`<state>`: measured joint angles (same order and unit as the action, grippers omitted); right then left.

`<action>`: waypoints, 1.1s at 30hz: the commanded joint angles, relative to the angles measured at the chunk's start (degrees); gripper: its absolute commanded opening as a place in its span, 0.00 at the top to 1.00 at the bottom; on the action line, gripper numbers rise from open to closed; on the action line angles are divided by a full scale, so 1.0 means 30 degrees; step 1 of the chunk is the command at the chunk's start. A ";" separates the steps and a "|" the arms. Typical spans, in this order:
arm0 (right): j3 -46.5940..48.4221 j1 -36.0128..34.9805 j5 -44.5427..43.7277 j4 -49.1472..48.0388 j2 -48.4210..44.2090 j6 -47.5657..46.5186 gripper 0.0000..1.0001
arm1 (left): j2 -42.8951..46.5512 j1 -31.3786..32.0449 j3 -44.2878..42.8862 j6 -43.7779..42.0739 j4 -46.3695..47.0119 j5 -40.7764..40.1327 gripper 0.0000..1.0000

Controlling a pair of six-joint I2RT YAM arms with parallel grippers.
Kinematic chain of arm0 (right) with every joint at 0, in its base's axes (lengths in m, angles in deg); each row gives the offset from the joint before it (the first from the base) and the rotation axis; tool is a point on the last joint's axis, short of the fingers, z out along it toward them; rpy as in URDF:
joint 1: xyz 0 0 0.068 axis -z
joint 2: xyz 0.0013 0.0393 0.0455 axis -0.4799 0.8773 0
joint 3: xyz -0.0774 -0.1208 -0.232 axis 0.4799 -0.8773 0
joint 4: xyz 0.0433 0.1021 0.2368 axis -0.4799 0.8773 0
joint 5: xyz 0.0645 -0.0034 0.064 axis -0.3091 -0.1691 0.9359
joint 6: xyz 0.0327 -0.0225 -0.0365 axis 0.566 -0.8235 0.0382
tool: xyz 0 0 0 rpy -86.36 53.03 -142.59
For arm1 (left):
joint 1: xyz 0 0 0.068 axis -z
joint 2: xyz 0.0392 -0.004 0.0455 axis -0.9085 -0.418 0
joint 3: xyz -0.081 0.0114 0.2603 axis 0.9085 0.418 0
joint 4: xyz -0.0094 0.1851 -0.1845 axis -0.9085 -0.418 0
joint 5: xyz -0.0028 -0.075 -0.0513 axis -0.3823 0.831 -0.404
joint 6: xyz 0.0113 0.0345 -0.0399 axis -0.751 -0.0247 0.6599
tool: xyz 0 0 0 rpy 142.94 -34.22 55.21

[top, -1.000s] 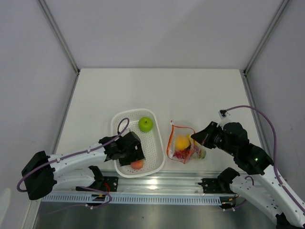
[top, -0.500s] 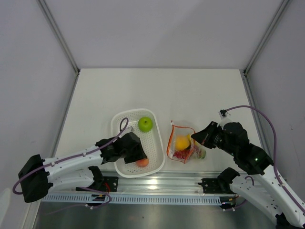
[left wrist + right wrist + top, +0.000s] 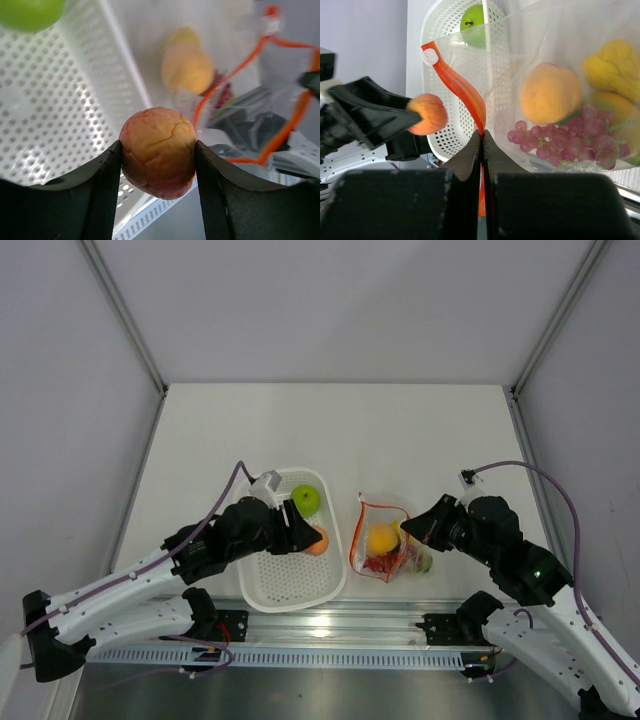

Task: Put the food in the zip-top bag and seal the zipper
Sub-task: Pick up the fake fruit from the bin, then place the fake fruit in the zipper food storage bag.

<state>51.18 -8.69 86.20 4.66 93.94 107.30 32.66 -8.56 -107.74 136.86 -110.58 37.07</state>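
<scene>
My left gripper (image 3: pixel 310 537) is shut on the pink-orange peach (image 3: pixel 158 152), holding it above the right rim of the white basket (image 3: pixel 290 585), just left of the zip-top bag (image 3: pixel 385 540). A green apple (image 3: pixel 306 501) lies in the basket. My right gripper (image 3: pixel 482 137) is shut on the red-orange zipper (image 3: pixel 457 82), holding the bag's mouth up toward the peach (image 3: pixel 427 114). Inside the bag are an orange (image 3: pixel 550 93), dark red grapes (image 3: pixel 560 142), a yellow pear (image 3: pixel 612 62) and a mango (image 3: pixel 616 114).
The perforated basket (image 3: pixel 50 100) stands at the table's near edge, close beside the bag. A metal rail (image 3: pixel 330 625) with both arm bases runs just in front. Grey frame posts (image 3: pixel 125 315) rise at the table's far corners.
My left gripper has shut on the peach in the basket's near end and lifted it up and to the right, toward the bag's mouth. The right arm and the bag have not moved.
</scene>
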 commanded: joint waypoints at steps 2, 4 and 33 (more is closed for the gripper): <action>-0.0128 0.0062 0.0015 -0.0504 -0.0027 0.0047 1.00 | 0.0550 0.0104 -0.1132 -0.2217 0.4008 0.1664 0.99; -0.0099 0.0063 0.0016 -0.0446 -0.0056 0.0047 1.00 | 0.0287 0.0162 -0.1102 -0.2453 0.5560 0.3538 0.99; 0.0370 0.0062 -0.0278 0.0228 -0.0525 0.0019 1.00 | -0.8123 0.2594 -0.5848 -0.3684 0.7736 0.5419 0.01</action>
<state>51.18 -8.69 86.17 5.14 92.96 107.35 8.16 -1.13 -122.39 127.38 -87.21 54.44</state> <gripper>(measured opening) 0.006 0.992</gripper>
